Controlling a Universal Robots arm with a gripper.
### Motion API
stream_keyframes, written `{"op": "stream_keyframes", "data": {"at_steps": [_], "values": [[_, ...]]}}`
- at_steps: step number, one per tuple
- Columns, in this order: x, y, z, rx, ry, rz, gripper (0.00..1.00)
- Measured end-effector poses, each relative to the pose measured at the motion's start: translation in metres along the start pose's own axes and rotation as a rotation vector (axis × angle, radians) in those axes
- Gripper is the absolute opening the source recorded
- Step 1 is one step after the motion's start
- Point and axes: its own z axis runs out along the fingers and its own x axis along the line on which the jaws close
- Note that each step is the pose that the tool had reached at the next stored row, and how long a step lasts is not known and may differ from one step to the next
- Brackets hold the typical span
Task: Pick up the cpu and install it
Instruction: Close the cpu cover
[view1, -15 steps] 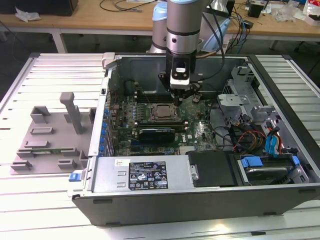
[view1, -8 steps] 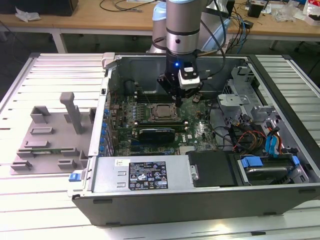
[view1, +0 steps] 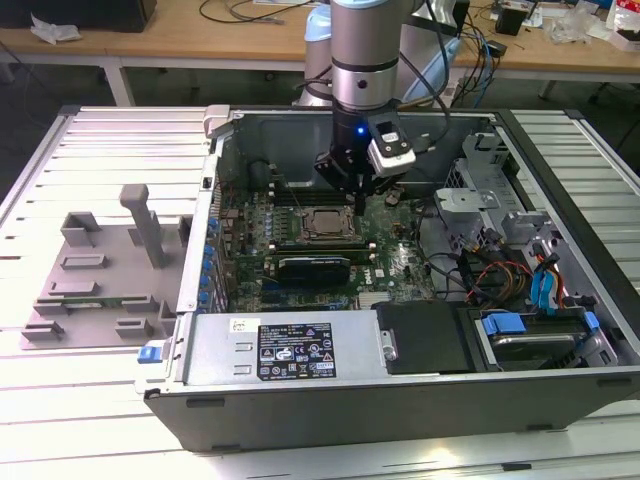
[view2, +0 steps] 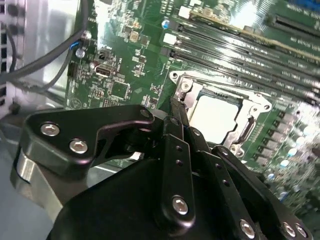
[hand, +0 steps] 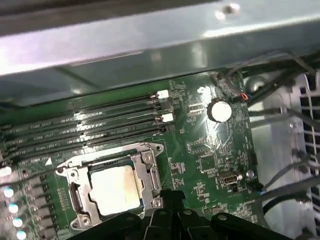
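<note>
Arm (view1: 357, 60) is down inside the open computer case (view1: 300, 400), which sits on the slatted surface (view1: 60, 400). I see the cpu (hand: 114, 187) lying flat inside the metal socket frame (hand: 150, 172) on the green motherboard (hand: 210, 150), silvery top up. Memory slots (hand: 100, 122) run alongside the frame. Jaws are pinched together to a single tip, gripping nothing. The tip sits just beside a corner of the socket frame, off the cpu, toward the exterior view's right. I cannot tell whether it touches the board.
</note>
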Motion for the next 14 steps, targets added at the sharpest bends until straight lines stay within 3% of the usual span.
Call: {"op": "stream_keyframes", "data": {"at_steps": [2,4,5,6,7,10,14], "values": [[0.0000,0.0001,0.0004,-0.0044,-0.0051,-0.063,0.11],[0.0001,0.0000,0.0004,-0.0038,-0.0009,-0.063,0.11],[0.0000,0.0000,0.0006,-0.0020,0.0225,-0.069,0.11],[0.0000,0.0000,0.0006,0.0004,0.0411,-0.074,0.11],[0.0000,0.0000,0.0007,0.0003,0.0411,-0.075,0.11],[0.0015,-0.0002,0.0014,-0.0055,0.0359,-0.137,0.11],[0.0102,-0.0017,0.0022,-0.0157,0.0343,-0.165,0.11]]}}
